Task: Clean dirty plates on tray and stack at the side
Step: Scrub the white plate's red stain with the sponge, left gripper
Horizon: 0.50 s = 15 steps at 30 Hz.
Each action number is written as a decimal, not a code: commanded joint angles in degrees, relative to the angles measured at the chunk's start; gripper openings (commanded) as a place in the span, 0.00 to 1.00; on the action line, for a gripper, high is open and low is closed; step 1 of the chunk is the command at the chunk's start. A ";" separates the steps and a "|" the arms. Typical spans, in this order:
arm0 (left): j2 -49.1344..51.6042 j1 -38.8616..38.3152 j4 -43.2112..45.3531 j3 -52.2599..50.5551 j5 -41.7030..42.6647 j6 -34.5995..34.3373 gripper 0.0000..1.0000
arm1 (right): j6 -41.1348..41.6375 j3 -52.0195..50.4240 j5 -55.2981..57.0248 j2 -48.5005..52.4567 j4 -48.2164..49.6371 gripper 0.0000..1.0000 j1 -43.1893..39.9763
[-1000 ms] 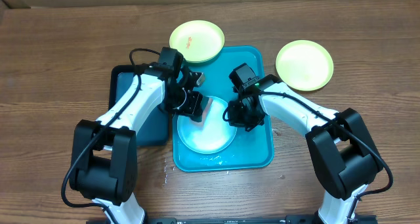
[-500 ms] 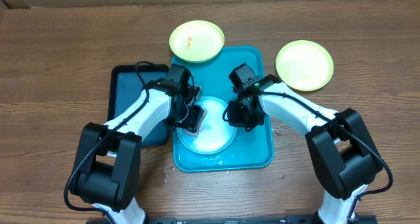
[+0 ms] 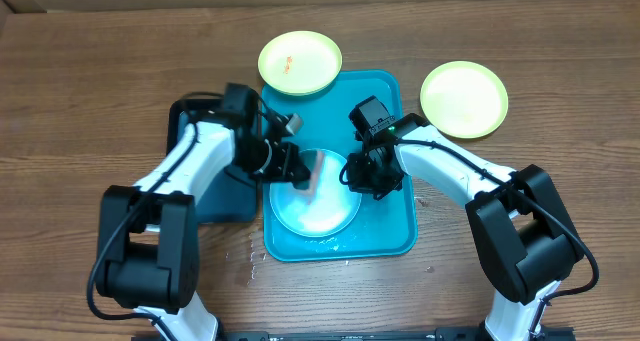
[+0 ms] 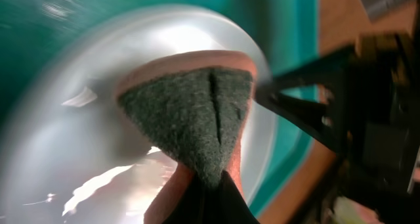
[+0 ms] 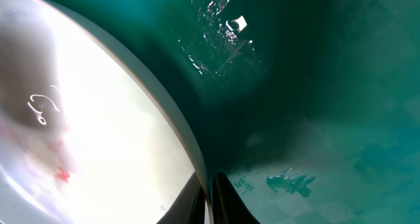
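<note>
Two closed grips: left gripper [image 3: 292, 168] clamps the sponge [image 4: 190, 112], right gripper [image 3: 362, 174] pinches the blue plate [image 3: 318, 209] by its rim; hard scrubbing could wrench it free.

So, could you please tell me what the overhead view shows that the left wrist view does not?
Overhead only: the smeared yellow plate overlapping the teal tray's far edge, the other yellow plate on the table, and the dark tray. Clearer in the left wrist view: the dark green scouring face of the sponge. Shared: the light blue plate, teal tray and sponge.
</note>
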 commanded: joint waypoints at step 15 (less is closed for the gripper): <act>-1.33 -10.25 5.49 -10.93 -20.68 -7.45 0.04 | -0.13 -0.02 -0.39 0.17 0.42 0.08 0.33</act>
